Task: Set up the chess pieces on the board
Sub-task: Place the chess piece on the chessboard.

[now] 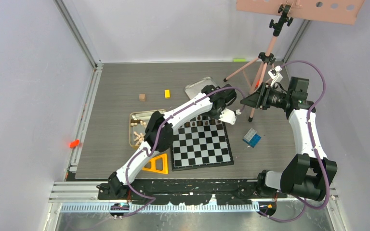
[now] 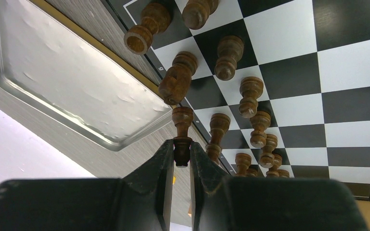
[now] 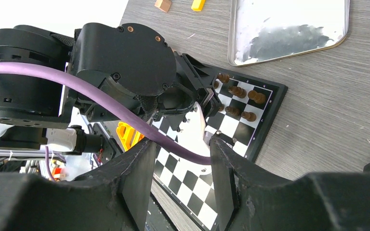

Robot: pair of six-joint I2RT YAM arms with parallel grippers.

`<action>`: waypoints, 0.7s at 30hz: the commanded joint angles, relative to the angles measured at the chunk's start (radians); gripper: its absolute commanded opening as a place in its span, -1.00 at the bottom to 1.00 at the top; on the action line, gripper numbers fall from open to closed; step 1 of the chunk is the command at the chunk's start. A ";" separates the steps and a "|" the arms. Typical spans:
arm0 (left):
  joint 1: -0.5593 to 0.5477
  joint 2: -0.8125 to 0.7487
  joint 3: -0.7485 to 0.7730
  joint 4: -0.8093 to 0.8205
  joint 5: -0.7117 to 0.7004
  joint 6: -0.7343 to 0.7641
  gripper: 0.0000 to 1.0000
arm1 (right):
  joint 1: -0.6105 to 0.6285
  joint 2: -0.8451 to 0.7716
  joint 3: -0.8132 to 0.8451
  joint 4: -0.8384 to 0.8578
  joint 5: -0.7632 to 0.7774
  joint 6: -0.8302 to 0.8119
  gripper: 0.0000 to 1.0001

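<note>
The flat black-and-white checked folding board (image 1: 201, 150) is lying near the middle of the counter (image 1: 111, 86), slightly toward its near edge. Dark brown wooden chessmen (image 2: 228, 57) are standing in two rough rows along the board's far edge. At least one of them is tilting, and the count cannot be confirmed from these views. The left gripper (image 2: 182, 147) is reaching over the board's far edge on the side next to the silver tin lid (image 2: 67, 82). Its jaws are pressed in on the head of one dark turned piece (image 2: 182, 120) partway along the outer row. Whether that piece's base is sitting on its square cannot be told. The right gripper (image 3: 183, 144) is hovering beyond the board's far right corner with jaws spread, carrying nothing. Pale beige wooden chessmen (image 1: 138, 134) are lying heaped in the gold rectangular tin (image 1: 147, 113) just left of the board, and the board's near rows are showing bare. Judgement: the dark side is nearing completion, pending this placement and some straightening. The pale side is not yet begun, so the task is standing at somewhat under half done.
</note>
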 commanded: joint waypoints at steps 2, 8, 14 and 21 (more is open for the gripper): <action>-0.020 0.002 0.020 -0.005 -0.009 0.038 -0.89 | -0.011 -0.030 0.011 0.030 -0.017 -0.004 0.01; -0.026 -0.008 0.001 -0.008 -0.007 0.036 -0.89 | -0.012 -0.027 0.009 0.029 -0.021 -0.004 0.02; -0.029 -0.007 -0.007 -0.017 -0.009 0.042 -0.85 | -0.014 -0.028 0.008 0.029 -0.023 -0.004 0.01; -0.031 0.002 -0.012 -0.030 -0.006 0.044 -0.79 | -0.013 -0.026 0.006 0.029 -0.024 -0.004 0.02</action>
